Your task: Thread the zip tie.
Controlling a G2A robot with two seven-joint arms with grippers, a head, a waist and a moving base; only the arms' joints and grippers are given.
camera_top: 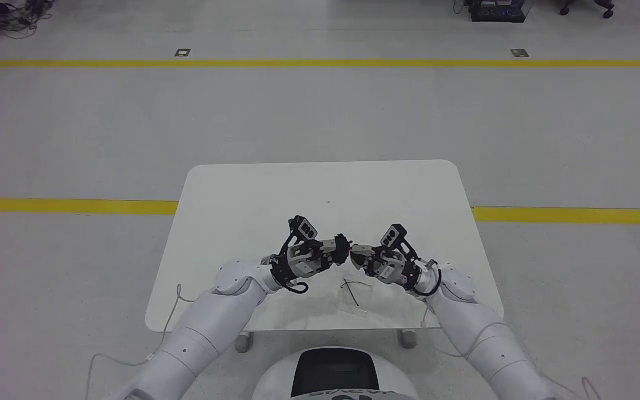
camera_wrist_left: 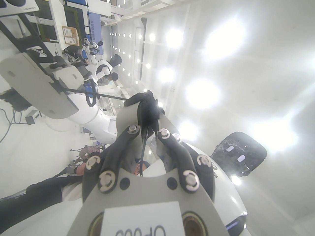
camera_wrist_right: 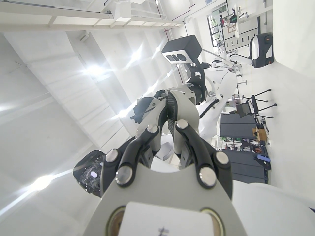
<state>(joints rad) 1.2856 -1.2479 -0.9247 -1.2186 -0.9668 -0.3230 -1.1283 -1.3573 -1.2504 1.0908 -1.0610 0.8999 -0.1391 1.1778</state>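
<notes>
The zip tie [camera_wrist_left: 98, 94] is a thin black strap held in my left gripper above the front middle of the white table [camera_top: 300, 190]. My left gripper [camera_wrist_left: 145, 104] is shut on one end of it, and a black strand runs down between its fingers [camera_wrist_left: 128, 136]. My right gripper [camera_wrist_right: 163, 99] is shut, tip to tip with the left one [camera_wrist_right: 142, 109]. In the top view the left gripper [camera_top: 338, 250] and right gripper [camera_top: 361, 258] almost touch, and a thin dark line [camera_top: 352, 290] shows below them.
The table's far half is bare white surface. A yellow floor line [camera_top: 90, 206] runs behind the table. A cable [camera_top: 172, 305] hangs off the table's front left corner.
</notes>
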